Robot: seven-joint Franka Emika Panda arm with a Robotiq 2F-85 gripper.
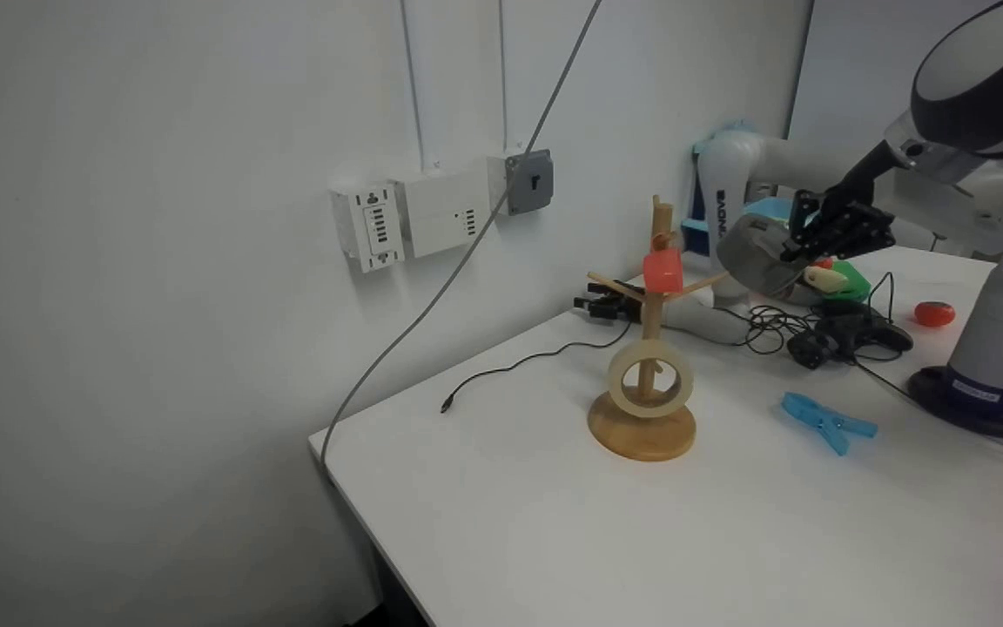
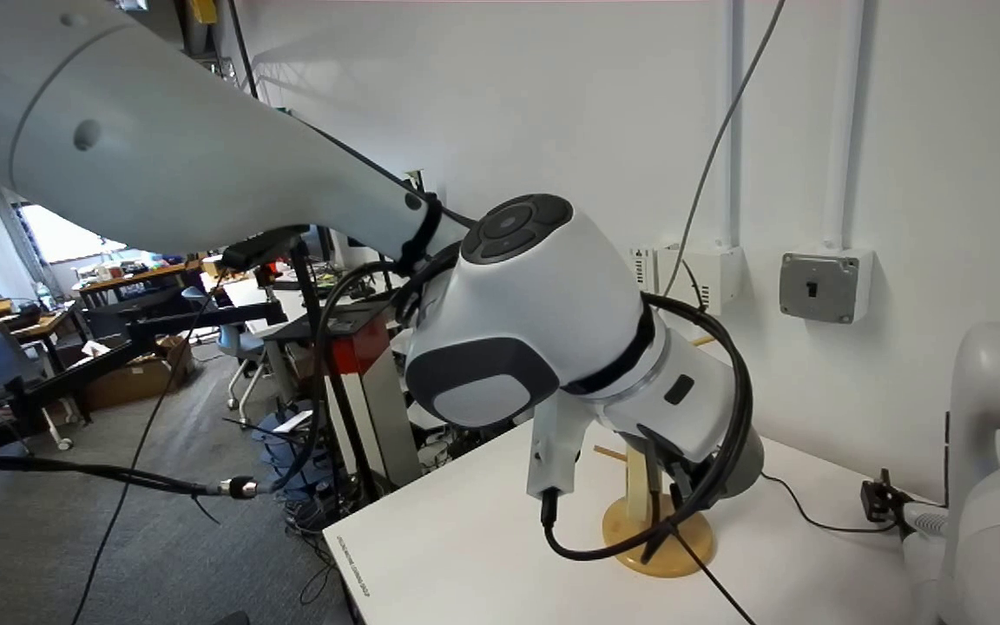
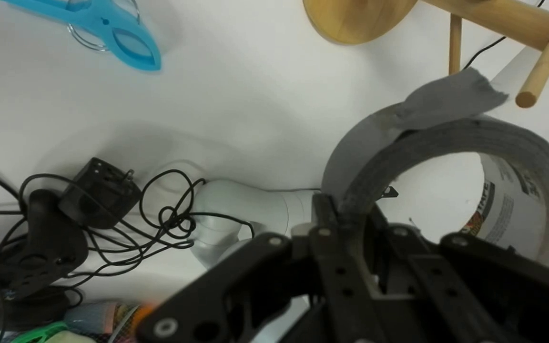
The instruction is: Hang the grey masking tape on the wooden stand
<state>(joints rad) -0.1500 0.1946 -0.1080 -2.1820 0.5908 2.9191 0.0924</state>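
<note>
My gripper (image 1: pixel 802 237) is shut on the rim of the grey masking tape (image 1: pixel 758 254), which is held in the air. In the wrist view the fingers (image 3: pixel 350 212) pinch the near side of the tape ring (image 3: pixel 470 131), and a loose tape end sticks out toward the stand's pegs. The wooden stand (image 1: pixel 651 335) is upright on the table, apart from the tape in an exterior view. A red cup-like piece (image 1: pixel 663 271) is near its top, and a beige tape roll (image 1: pixel 683 376) is low on it. The arm partly hides the stand's base (image 2: pixel 698 545) in an exterior view.
A blue clip (image 1: pixel 825 420) lies right of the stand. A black device with cables (image 1: pixel 850 331), a red tomato-like item (image 1: pixel 934 313) and a green item (image 1: pixel 851 283) lie farther back. Another white robot arm (image 1: pixel 732 174) is beside the wall.
</note>
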